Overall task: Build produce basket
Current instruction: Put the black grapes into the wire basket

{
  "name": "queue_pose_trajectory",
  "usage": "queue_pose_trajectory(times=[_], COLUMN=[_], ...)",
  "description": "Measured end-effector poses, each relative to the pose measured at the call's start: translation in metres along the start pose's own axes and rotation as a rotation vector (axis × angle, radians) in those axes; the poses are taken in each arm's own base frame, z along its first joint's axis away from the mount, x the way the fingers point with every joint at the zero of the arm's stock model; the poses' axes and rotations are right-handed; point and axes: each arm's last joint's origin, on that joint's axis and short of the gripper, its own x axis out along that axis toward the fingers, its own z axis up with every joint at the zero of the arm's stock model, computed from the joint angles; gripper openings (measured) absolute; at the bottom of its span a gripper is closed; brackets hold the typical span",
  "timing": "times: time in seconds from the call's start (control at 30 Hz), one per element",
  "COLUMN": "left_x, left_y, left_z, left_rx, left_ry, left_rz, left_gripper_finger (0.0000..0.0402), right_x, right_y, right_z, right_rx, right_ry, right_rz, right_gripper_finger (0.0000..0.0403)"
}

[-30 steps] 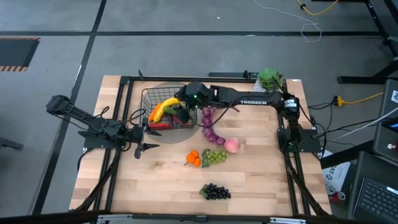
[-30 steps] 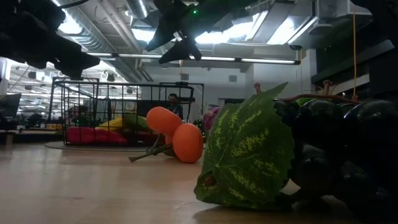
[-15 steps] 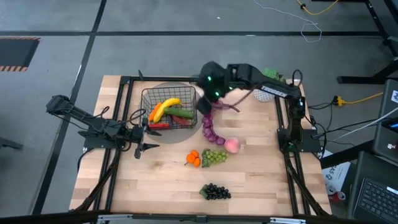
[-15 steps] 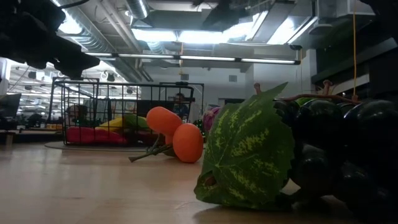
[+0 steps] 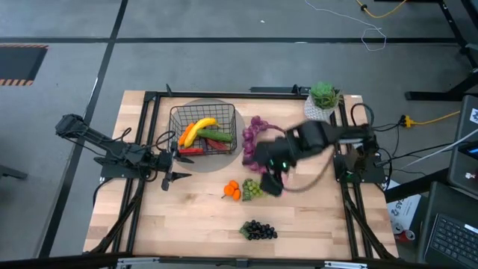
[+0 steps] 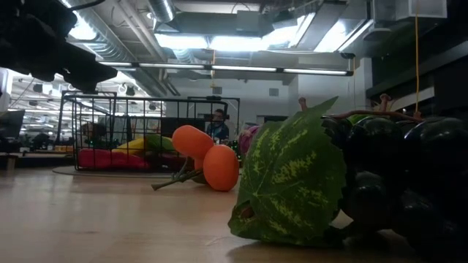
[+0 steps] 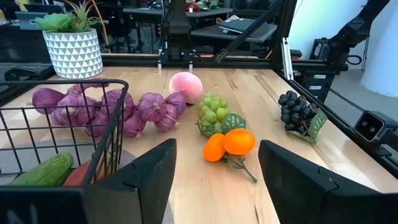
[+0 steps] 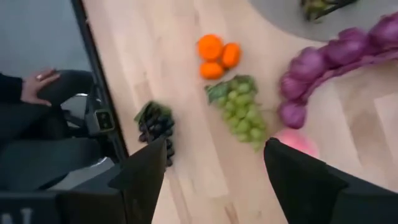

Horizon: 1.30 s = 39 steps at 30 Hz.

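Note:
The black wire basket stands at the table's far left and holds a yellow banana, a cucumber and red chillies. On the bare wood lie the purple bulbs, a pink peach, green grapes, orange pieces and dark grapes. My right gripper hangs open high above the peach and green grapes, pointing steeply down. My left gripper waits open beside the basket's near side, pointing level.
A white pot with a green plant stands at the far right corner. Black frame rails run along the table's edges. A person's hand rests beyond the table's near edge. Bare wood lies at the near left.
My right gripper has risen out of the basket, first toward the far edge, then swung toward the table's near right. It now hangs over the peach and green grapes and has tipped to point more steeply down. It stayed open. The produce in the basket has kept still.

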Motion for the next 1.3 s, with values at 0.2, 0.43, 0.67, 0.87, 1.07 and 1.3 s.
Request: queue_pose_trajectory(times=[0.2,0.43,0.67,0.87,1.07,1.3], left_x=[0.0,0.0,0.0,0.0,0.0,0.0], left_y=[0.0,0.0,0.0,0.0,0.0,0.0], left_z=[0.0,0.0,0.0,0.0,0.0,0.0], left_rx=[0.0,0.0,0.001,0.001,0.001,0.001], left_ry=[0.001,0.001,0.002,0.002,0.003,0.002], left_rz=[0.0,0.0,0.001,0.001,0.0,0.001], left_gripper_finger=[0.0225,0.0225,0.0225,0.0225,0.0225,0.0225], right_x=[0.0,0.014,0.052,0.106,0.153,0.197], right_y=[0.047,0.087,0.112,0.124,0.132,0.137], right_z=[-0.04,-0.074,-0.073,-0.066,-0.072,-0.077], right_rx=[-0.091,-0.139,-0.138,-0.128,-0.174,-0.13], right_ry=[-0.052,-0.181,-0.179,-0.02,0.088,0.125], right_rz=[-0.055,-0.16,-0.137,-0.095,-0.139,-0.186], right_gripper_finger=[0.0268,0.0268,0.0268,0.0268,0.0268,0.0268])
